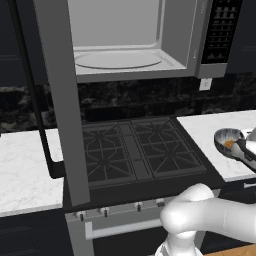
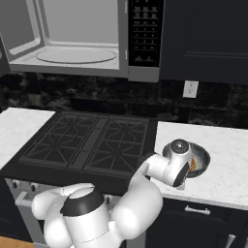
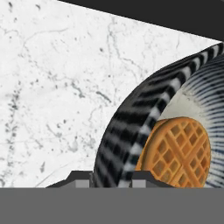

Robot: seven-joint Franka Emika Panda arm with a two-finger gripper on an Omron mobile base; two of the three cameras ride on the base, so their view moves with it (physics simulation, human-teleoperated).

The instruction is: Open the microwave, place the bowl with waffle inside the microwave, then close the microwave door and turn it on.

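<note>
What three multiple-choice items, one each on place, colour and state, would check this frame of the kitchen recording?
1. Where does the small dark streaked bowl sit?
A. on the black stove top
B. on the white marble counter right of the stove
C. inside the microwave

2. What colour is the waffle in the bowl?
A. orange-brown
B. green
C. white

3. How stands the wide grey-framed microwave door?
A. shut
B. swung open
C. removed

Answers: 1 B, the bowl rests on marble beside the burners. 2 A, the hand view shows an orange-brown grid. 3 B, the pale cavity and glass turntable lie exposed.
</note>
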